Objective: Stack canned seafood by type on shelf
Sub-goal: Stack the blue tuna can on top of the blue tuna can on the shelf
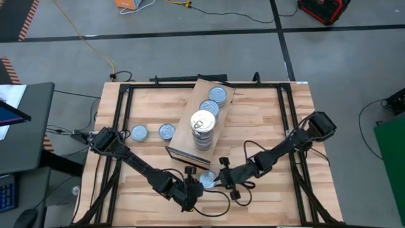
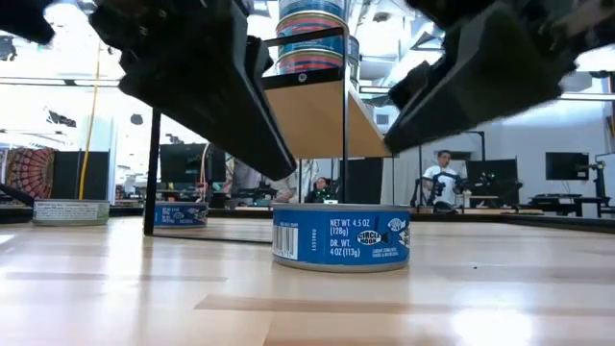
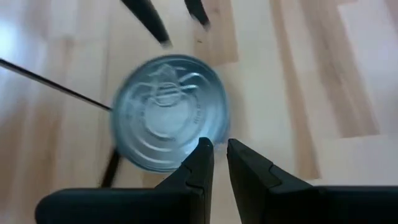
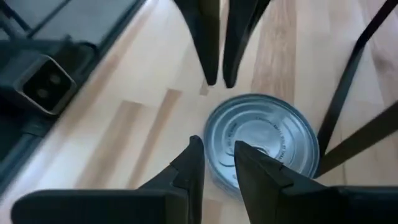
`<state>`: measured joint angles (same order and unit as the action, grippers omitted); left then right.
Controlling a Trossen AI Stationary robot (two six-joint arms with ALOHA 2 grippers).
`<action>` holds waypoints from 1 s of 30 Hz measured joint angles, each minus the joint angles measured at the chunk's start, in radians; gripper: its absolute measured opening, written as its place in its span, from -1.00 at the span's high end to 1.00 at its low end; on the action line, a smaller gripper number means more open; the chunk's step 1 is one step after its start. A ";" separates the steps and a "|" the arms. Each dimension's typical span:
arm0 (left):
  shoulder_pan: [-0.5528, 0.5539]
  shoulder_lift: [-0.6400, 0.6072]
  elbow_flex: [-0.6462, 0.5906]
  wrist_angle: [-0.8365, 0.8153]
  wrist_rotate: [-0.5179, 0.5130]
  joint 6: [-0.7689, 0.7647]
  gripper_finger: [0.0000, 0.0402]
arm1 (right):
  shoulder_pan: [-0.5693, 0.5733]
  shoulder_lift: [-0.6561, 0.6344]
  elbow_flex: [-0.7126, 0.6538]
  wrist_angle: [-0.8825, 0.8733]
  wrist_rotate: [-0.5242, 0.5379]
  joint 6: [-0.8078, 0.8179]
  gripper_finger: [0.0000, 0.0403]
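Observation:
A blue-labelled can [image 2: 341, 237] with a silver top [image 4: 261, 143] stands on the table near its front edge [image 1: 207, 180]. My left gripper [image 3: 220, 149] hovers above it on the left, shut and empty. My right gripper [image 4: 217, 152] hovers above it on the right. Its fingers are a narrow gap apart with nothing between them. Behind the can stands the tilted light-wood shelf [image 1: 183, 140]. On the shelf is a stack of cans [image 1: 202, 125] with a pale lid on top. Two single silver cans [image 1: 209, 107] [image 1: 218, 95] also rest on the shelf.
Two more cans [image 1: 139, 133] [image 1: 166, 131] stand on the table's left part. Black frame rails [image 1: 120, 126] run along the table's sides. Cables trail by the right arm [image 1: 253, 152]. People sit in the room beyond the table [image 2: 442, 178].

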<state>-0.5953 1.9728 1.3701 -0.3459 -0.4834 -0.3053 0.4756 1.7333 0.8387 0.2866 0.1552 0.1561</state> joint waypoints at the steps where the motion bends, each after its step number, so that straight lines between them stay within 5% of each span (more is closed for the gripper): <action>1: -0.005 0.000 0.000 -0.001 -0.018 0.012 0.77 | -0.004 0.010 0.000 0.002 0.000 -0.005 0.40; 13: -0.012 0.000 0.000 -0.003 -0.015 0.095 0.77 | -0.046 0.023 0.000 -0.100 -0.027 0.074 0.40; 22: 0.007 0.000 0.000 -0.030 0.087 0.038 0.77 | -0.046 0.021 -0.001 -0.099 -0.027 0.079 0.40; 30: -0.052 -0.012 0.002 -0.038 0.032 0.119 0.77 | -0.039 0.036 -0.001 0.007 -0.029 0.019 0.40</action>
<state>-0.6469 1.9606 1.3716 -0.3840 -0.4511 -0.1863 0.4368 1.7698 0.8379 0.2932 0.1265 0.1753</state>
